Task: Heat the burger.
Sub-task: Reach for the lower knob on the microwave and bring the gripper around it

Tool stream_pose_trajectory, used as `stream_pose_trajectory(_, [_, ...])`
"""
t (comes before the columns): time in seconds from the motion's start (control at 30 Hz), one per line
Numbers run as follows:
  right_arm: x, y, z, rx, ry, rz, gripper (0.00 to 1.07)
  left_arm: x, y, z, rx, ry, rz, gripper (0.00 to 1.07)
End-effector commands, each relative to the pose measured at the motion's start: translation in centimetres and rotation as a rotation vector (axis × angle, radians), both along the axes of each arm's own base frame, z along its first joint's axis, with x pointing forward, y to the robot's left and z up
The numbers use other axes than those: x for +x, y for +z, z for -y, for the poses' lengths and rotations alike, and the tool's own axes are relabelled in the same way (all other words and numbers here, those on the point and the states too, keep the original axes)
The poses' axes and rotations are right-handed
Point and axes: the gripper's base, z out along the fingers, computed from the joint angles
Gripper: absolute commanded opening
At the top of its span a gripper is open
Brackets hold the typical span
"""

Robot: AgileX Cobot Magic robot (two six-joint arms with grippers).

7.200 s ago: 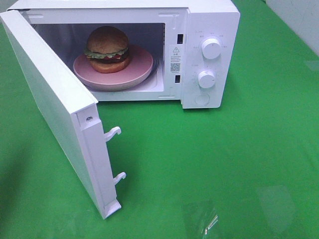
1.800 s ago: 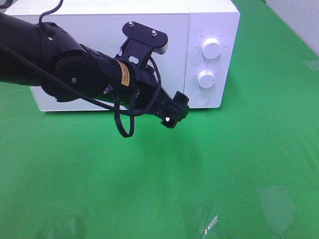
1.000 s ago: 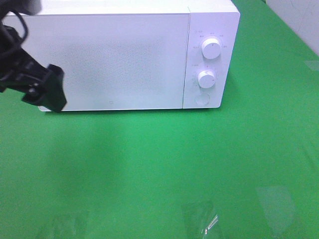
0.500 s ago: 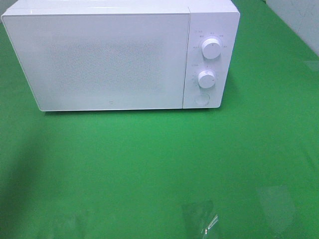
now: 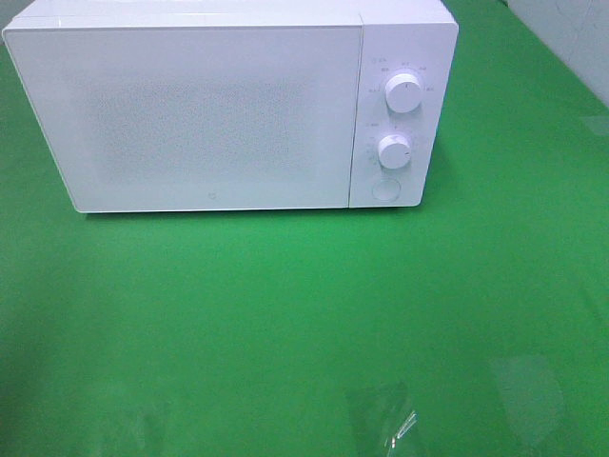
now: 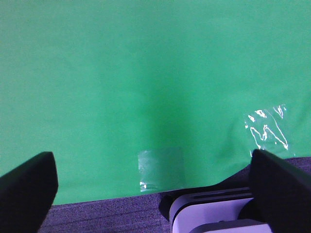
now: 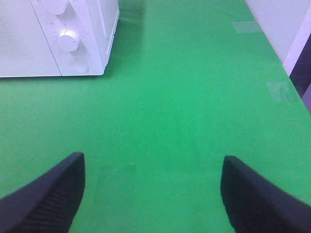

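- The left gripper (image 6: 150, 153) is released: its two dark fingers (image 6: 29, 189) stand wide apart with only the green table (image 6: 146, 73) between them.
- Just ahead of that gripper, a clear tape patch (image 6: 160, 167) lies flat on the table, close to the table's edge.
- Off toward one finger of the same gripper, a piece of crinkled clear film (image 6: 266, 128) lies on the table.
- The right gripper (image 7: 153, 156) is also released, fingers spread and holding nothing, and it hovers over bare green table.
- A white microwave (image 5: 209, 114) stands well ahead of the right gripper and off to its left side, well apart from both fingers.
- The microwave door (image 5: 190, 181) is shut flush with the control panel.
- On the panel the upper knob (image 5: 404, 93) sits above the lower knob (image 5: 393, 150), with a round button (image 5: 384, 189) beneath them. This panel is the end of the microwave nearest the right gripper.
- The burger is out of sight in all three views. The shut door's white front lets nothing show through, so whether the burger sits behind it cannot be told.
- Neither gripper touches the microwave.
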Motion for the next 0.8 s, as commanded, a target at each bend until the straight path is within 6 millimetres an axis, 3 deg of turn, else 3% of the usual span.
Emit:
stream_pose_trajectory(0.03, [-0.3, 0.0, 0.0, -0.003, -0.004, 0.034, 0.76, -2.3, -0.8, -0.1, 0.002, -0.001, 0.088, 1.02])
stream_pose_trajectory(0.27, [-0.3, 0.0, 0.0, -0.003, -0.004, 0.034, 0.76, -5.3, -0.4, -0.2, -0.004, 0.001, 0.272, 1.02])
stream_pose_trajectory(0.8, [-0.3, 0.0, 0.0, -0.003, -0.004, 0.034, 0.76, -8.1, -0.6, -0.2, -0.023, 0.006, 0.385, 1.02])
